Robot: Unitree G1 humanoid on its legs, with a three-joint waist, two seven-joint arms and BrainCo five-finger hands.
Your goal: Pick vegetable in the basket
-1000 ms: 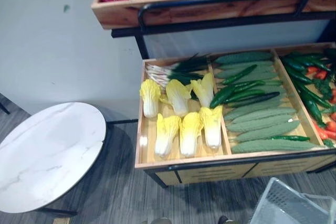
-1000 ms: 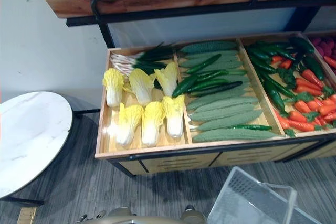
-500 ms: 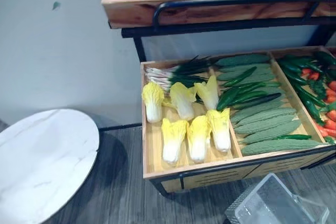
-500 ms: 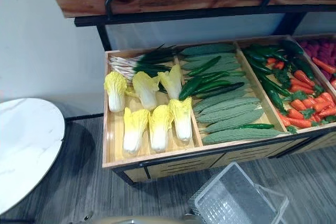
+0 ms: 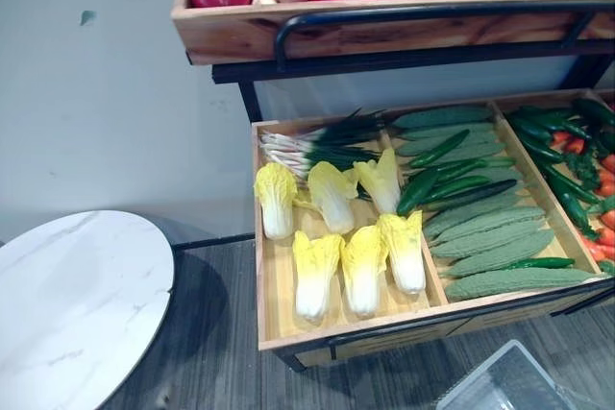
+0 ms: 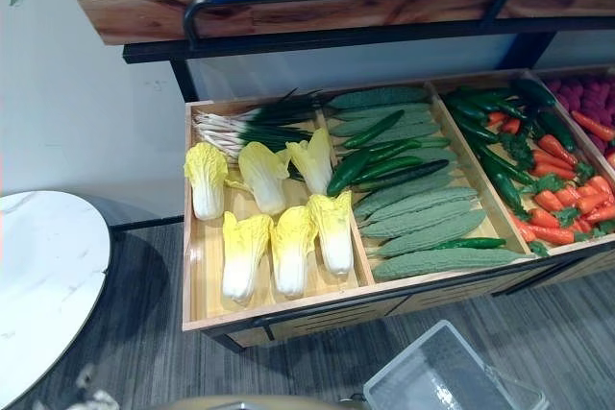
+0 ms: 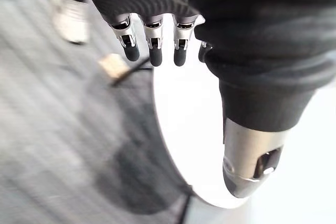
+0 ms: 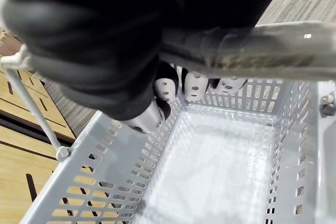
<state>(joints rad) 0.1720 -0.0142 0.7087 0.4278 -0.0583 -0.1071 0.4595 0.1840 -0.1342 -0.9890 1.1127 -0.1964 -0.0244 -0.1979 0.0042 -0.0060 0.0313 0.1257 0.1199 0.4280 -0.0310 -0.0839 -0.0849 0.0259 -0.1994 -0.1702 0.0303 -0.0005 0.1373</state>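
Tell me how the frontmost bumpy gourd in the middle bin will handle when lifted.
The gourd looks long and firm, so it probably lifts stiff, though it may tilt if gripped off-centre. Its warty skin likely resists slipping. Being rounded, a push would probably roll it against the next gourd behind it.

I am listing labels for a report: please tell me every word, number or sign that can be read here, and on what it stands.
None can be read: the vegetable tray, the apple crate, the basket and the round table show no word, number or sign.
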